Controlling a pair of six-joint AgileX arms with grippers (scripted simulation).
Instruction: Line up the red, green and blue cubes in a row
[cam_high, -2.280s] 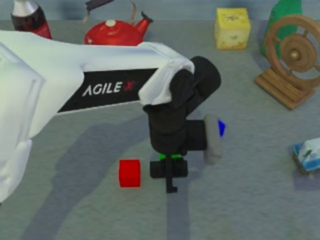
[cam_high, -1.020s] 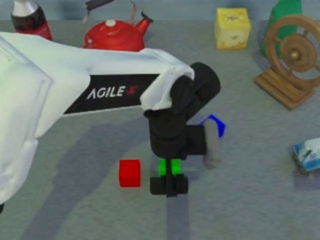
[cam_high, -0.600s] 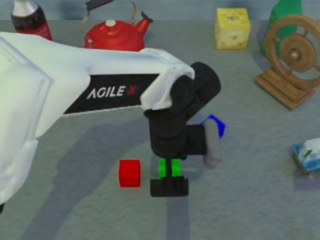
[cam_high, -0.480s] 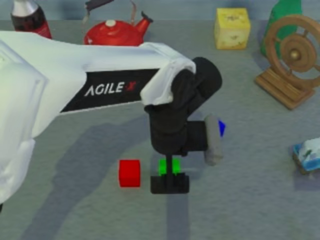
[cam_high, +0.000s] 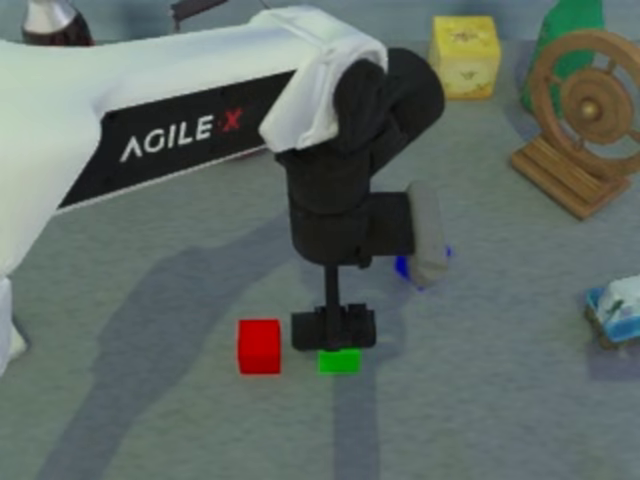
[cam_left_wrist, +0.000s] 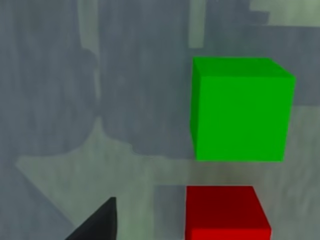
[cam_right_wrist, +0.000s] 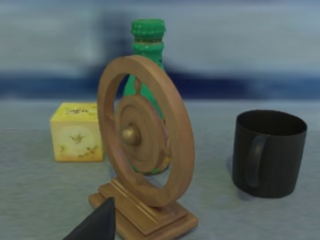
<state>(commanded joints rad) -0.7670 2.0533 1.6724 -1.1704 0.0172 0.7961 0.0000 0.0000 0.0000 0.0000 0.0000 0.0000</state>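
Note:
The red cube (cam_high: 259, 346) rests on the table left of centre. The green cube (cam_high: 338, 361) stands just to its right with a small gap; the left wrist view shows the green cube (cam_left_wrist: 240, 107) and the red cube (cam_left_wrist: 225, 212) side by side, both free on the table. My left gripper (cam_high: 333, 328) hangs open above the green cube, holding nothing; one dark fingertip (cam_left_wrist: 100, 222) shows at the wrist view's edge. The blue cube (cam_high: 403, 267) lies farther back and right, mostly hidden under my left wrist. My right gripper is out of the top view, open, with one fingertip (cam_right_wrist: 100, 220) in view.
A yellow printed box (cam_high: 464, 55) and a wooden wheel ornament (cam_high: 583, 115) with a green bottle (cam_high: 570, 25) behind it stand at the back right. A black mug (cam_right_wrist: 267, 152) stands beside the wheel. A small blue-white object (cam_high: 615, 310) lies at the right edge.
My left gripper has let go of the green cube and lifted; the arm has swung up and back. The green cube now sits free beside the red one.

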